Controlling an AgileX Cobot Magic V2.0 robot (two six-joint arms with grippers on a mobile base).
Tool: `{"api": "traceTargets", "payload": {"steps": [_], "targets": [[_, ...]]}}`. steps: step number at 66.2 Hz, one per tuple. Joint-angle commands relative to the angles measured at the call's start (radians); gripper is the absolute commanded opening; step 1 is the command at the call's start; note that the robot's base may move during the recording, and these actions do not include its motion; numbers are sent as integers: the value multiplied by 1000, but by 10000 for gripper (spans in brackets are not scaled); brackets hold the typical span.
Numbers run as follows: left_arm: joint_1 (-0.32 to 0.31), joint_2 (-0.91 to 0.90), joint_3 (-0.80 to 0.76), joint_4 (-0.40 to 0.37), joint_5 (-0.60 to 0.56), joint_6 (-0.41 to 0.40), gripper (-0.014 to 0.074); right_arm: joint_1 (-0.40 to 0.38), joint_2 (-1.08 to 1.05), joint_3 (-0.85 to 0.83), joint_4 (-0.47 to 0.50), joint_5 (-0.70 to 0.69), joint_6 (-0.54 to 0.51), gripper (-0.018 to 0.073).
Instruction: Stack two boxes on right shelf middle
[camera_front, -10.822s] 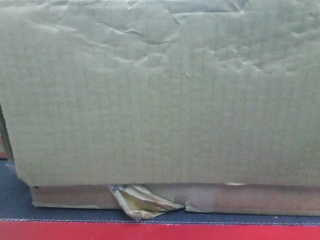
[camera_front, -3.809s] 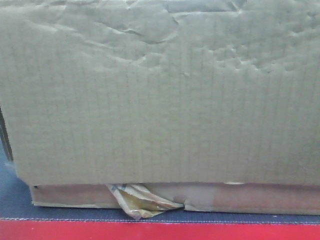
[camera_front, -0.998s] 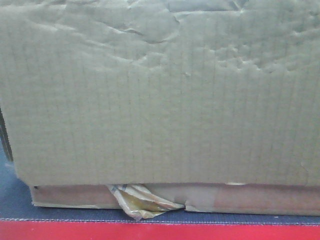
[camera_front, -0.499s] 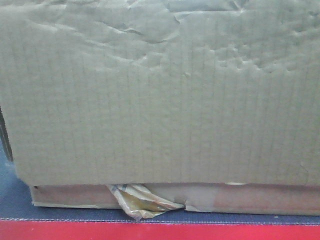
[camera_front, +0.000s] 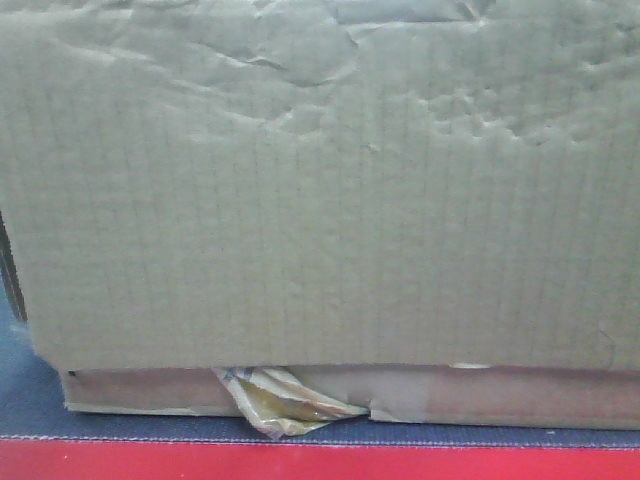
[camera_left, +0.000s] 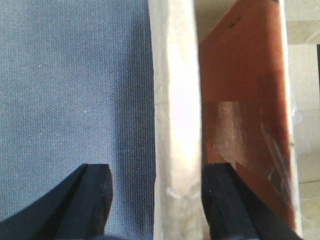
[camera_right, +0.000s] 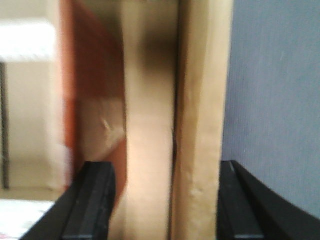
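Nothing's budged since a second ago: box (camera_front: 320, 200) sits on the desk (camera_front: 30, 400), left pincer (camera_left: 157, 170) and right pincer (camera_right: 164, 167) both wide, straddling its end walls. Wrinkly cardboard could buckle when squeezed, then slip.

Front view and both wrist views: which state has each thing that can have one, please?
cardboard box: resting on the tabletop, front face wrinkled.
tape flap: torn, hanging loose, crumpled.
left end effector: open, astride a box wall, gap on one side.
right end effector: astride two cardboard layers; too blurred to tell whether it clamps.
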Motion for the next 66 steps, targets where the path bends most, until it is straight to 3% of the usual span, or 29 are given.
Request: {"api": "traceTargets", "payload": {"steps": [1, 66], "targets": [[-5, -9, 2, -4, -3, 1, 311, 0, -37, 25, 0, -1, -1, 295], [-5, -9, 2, -4, -3, 1, 311, 0, -120, 99, -27, -1, -1, 295]]}}
